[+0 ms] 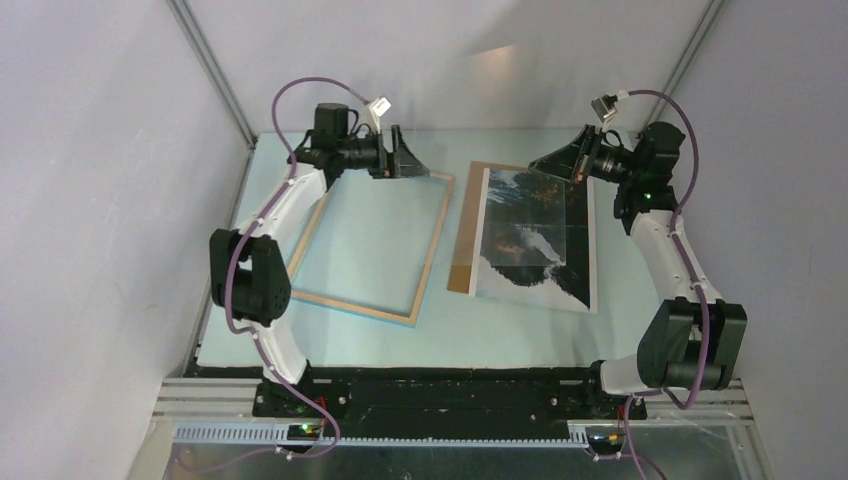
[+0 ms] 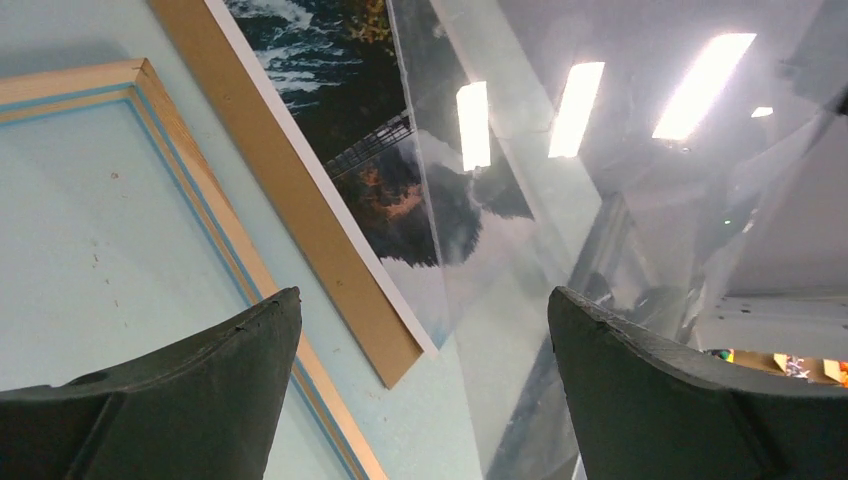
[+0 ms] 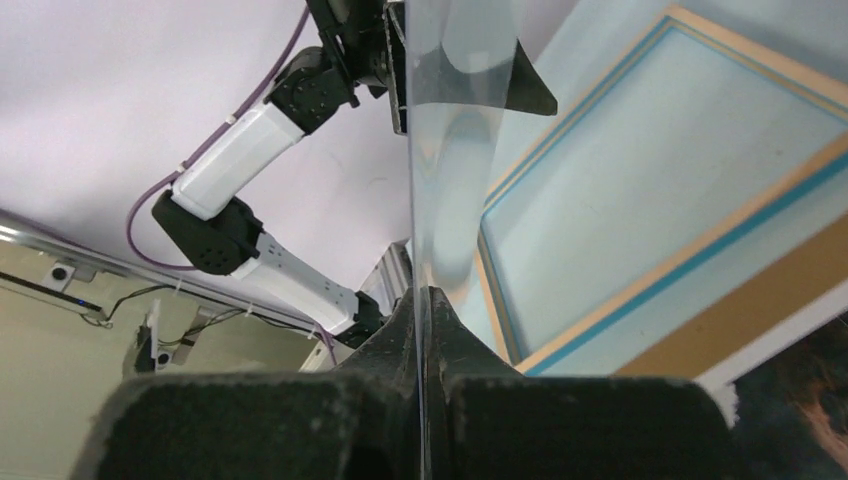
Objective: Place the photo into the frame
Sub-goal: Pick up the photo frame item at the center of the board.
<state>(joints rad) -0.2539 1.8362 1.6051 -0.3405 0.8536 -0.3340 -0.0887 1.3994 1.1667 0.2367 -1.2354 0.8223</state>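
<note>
Right gripper (image 3: pixel 425 300) clenched on edge of clear pane (image 3: pixel 447 180) | left gripper (image 2: pixel 422 300) released, beside far corner of frame (image 1: pixel 365 308) | photo (image 1: pixel 535 235) lies right of frame | likely best: lower clear pane level, square to frame

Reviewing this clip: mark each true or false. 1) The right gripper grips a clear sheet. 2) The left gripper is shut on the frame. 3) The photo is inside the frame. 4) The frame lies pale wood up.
1) True: the right gripper is shut on the edge of the clear sheet.
2) False: the left gripper is wide open and clamps nothing.
3) False: the photo lies on the brown backing board, beside the frame.
4) True.
</note>
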